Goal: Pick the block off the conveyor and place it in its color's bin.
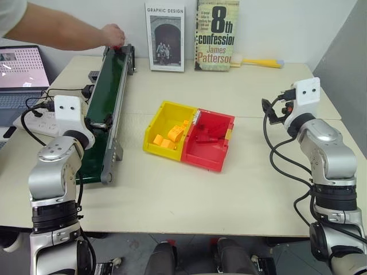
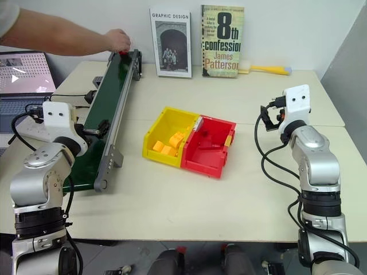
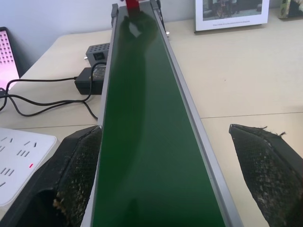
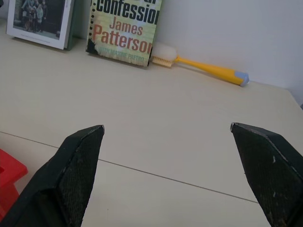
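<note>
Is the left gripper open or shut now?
Open. In the left wrist view, the left gripper's two black fingers stand far apart on either side of the green conveyor, holding nothing.

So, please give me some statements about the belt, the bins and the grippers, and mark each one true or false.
1. A person's hand is at the far end of the conveyor. True.
2. The red block lies in the red bin. False: it is at the conveyor's far end, by the hand.
3. The left gripper is open, with the belt between its fingers. True.
4. The right gripper holds a yellow brick. False: it is open and empty, above bare table.
5. The yellow bin stands apart from the red one. False: they are joined side by side.
6. Yellow bricks lie in the yellow bin. True.
</note>
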Controlling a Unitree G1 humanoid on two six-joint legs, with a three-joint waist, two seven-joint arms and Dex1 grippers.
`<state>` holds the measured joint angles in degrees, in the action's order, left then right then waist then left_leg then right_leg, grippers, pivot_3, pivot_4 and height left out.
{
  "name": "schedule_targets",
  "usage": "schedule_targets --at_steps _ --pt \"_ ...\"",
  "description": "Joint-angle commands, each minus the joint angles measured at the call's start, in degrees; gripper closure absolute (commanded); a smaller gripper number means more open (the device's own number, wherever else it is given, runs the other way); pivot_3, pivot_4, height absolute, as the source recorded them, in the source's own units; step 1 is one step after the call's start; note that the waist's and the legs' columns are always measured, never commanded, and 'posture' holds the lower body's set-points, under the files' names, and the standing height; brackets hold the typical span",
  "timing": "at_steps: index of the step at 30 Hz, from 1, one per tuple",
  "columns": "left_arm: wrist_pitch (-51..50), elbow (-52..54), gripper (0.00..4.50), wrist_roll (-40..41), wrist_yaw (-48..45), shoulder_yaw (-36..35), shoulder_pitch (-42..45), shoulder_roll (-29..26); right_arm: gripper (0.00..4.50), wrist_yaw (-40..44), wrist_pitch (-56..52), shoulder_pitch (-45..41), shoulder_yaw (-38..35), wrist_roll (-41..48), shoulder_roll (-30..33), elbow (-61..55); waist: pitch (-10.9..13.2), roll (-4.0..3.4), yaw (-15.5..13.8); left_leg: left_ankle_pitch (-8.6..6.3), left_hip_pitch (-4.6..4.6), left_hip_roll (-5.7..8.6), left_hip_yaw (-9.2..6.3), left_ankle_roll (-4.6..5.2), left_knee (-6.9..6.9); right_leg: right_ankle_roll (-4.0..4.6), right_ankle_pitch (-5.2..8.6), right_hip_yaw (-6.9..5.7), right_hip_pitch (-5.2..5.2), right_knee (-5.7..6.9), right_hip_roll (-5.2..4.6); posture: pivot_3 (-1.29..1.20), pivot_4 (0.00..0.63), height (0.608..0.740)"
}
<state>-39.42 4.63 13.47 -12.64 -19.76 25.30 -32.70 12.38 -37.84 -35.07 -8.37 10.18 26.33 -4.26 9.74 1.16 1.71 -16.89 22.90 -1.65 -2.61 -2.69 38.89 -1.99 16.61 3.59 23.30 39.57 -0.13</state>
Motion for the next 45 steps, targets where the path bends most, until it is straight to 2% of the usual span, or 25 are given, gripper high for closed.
schedule_targets --at_steps 1,23,29,34,41,45 --pt "0.3 3.0 0.04 -0.1 0.1 -1.3 0.1 -1.4 0.0 0.1 1.5 -1.9 -0.5 -0.4 0.3 -1.5 0.0 0.0 0.0 0.0 0.0 0.0 0.0 0.0 0.0 0.0 0.0 0.0 0.0 0.0 0.0 0.0 0.15 0.74" --pt "3.0 2.8 0.04 -1.0 5.5 -2.9 0.4 1.1 0.0 1.2 2.1 -3.6 -0.3 -0.3 1.1 0.1 0.0 0.0 0.0 0.0 0.0 0.0 0.0 0.0 0.0 0.0 0.0 0.0 0.0 0.01 -0.01 0.0 0.15 0.74" --pt "5.5 0.8 0.04 -1.2 7.8 -3.3 1.5 2.3 0.0 9.0 4.9 -7.7 3.1 0.2 4.0 3.9 0.0 0.0 0.0 0.0 -0.01 0.0 0.03 0.0 0.0 0.0 0.0 0.01 0.0 -0.01 -0.01 0.0 0.15 0.74" --pt "7.6 -2.2 0.04 -1.2 8.0 -3.2 3.4 2.4 0.0 18.7 4.1 -11.9 4.1 5.0 4.7 4.0 0.0 0.0 0.0 0.0 0.0 -0.01 0.0 0.0 -0.01 0.0 0.0 -0.02 0.0 -0.02 0.0 0.0 0.15 0.74" --pt "9.0 -5.8 0.04 -1.9 9.0 -2.2 5.2 2.7 0.0 35.2 -5.4 -14.5 5.0 19.1 7.2 -3.6 0.0 0.0 0.0 0.0 0.01 0.01 -0.04 0.01 -0.02 0.0 -0.01 -0.04 0.0 -0.04 -0.02 0.0 0.15 0.74" --pt "8.6 -6.7 0.04 -1.2 8.6 -2.3 5.7 2.7 0.0 38.9 -8.8 -14.1 6.0 22.8 9.0 -7.7 0.0 0.0 -0.1 -0.01 0.01 0.0 -0.11 0.01 0.0 0.0 -0.01 -0.09 -0.02 -0.04 -0.03 0.0 0.15 0.74"
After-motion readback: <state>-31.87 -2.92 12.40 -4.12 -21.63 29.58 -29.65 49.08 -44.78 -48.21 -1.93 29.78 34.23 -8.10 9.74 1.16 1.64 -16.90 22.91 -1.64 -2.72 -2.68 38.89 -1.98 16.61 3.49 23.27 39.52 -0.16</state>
